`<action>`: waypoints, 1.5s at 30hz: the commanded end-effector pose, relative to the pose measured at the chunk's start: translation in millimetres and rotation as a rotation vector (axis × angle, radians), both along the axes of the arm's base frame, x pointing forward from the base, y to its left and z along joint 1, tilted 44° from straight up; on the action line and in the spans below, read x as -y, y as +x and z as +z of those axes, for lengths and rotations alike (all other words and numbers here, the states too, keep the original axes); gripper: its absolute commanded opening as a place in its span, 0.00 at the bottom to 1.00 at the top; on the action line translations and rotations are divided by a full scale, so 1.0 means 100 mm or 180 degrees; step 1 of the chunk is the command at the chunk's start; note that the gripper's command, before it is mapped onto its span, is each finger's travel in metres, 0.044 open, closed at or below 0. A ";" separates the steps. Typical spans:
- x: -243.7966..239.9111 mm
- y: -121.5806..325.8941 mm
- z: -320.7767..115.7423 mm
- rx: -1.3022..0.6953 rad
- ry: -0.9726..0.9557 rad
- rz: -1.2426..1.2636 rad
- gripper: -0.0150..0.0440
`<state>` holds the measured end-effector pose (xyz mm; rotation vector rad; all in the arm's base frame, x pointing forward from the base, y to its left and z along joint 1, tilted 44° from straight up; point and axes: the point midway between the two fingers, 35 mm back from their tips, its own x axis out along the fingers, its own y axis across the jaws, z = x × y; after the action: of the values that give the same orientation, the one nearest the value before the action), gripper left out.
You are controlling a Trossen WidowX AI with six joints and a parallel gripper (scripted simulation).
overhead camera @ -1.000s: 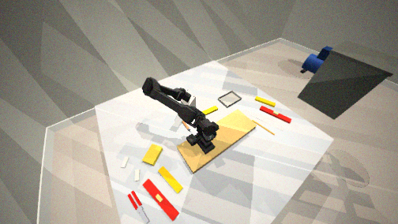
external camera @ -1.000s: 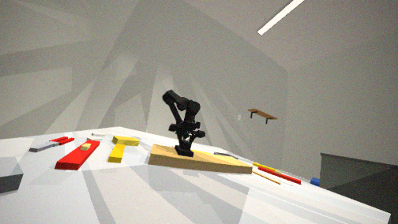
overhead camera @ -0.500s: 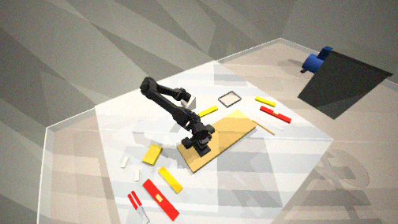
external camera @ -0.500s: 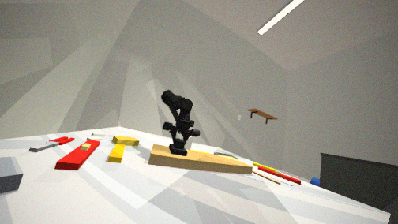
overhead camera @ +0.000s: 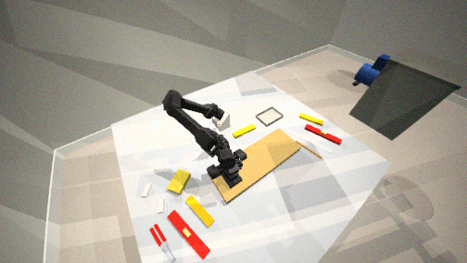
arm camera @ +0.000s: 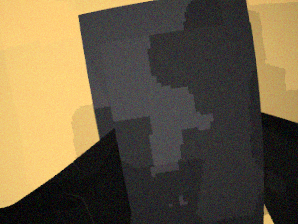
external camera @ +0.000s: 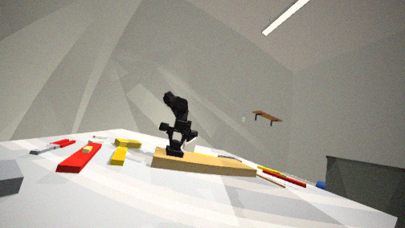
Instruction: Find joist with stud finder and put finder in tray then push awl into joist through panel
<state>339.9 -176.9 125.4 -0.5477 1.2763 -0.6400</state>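
Going L to R in the top view, two small white blocks (overhead camera: 145,190) (external camera: 100,137) lie by the tabletop's (overhead camera: 278,208) (external camera: 161,201) L edge, w/ red-handled pliers (overhead camera: 156,235) (external camera: 60,144) nearer the bottom edge. Just R of the blocks is a thick yellow block (overhead camera: 179,181) (external camera: 128,143); below it, also toward the bottom edge, a big red level (overhead camera: 178,223) (external camera: 76,161) w/ a pale centre lies beside an amber bar (overhead camera: 199,210) (external camera: 118,156). The black arm (overhead camera: 190,125) (external camera: 177,105) bends over from the far-edge side, its jaws pointing down over the L part of the wooden panel (overhead camera: 273,155) (external camera: 213,165) (arm camera: 40,75), approx mid-tabletop. Jaws are closed on the dark stud finder (overhead camera: 233,179) (external camera: 174,152) (arm camera: 185,110), a flat-faced block, held at or just above the panel; can't tell if it touches. A short yellow bar (overhead camera: 244,131) lies between arm and tray (overhead camera: 260,120), the latter toward the far corner, w/ no stud finder in it. Near the R edge are another yellow bar (overhead camera: 311,118) (external camera: 268,169) and a smaller red level (overhead camera: 315,131) (external camera: 284,178). A thin brown stick (overhead camera: 309,149) (external camera: 273,181) lies by the panel's R end, toward the tabletop's R corner; can't tell if it's the awl. Past the R edge, off the tabletop, are a blue object (overhead camera: 367,74) & a dark slab (overhead camera: 405,99).
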 end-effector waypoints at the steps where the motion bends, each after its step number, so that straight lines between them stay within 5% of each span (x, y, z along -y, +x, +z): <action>1: 0.07 -0.02 0.07 -0.0005 -0.0004 -0.0003 0.25; 19: 0.12 -0.02 0.15 0.0003 -0.0002 -0.0004 0.25; 45: -0.59 0.12 0.82 -0.0053 0.0037 0.0069 0.25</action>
<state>348.3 -125.2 209.8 -0.5485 1.2826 -0.6280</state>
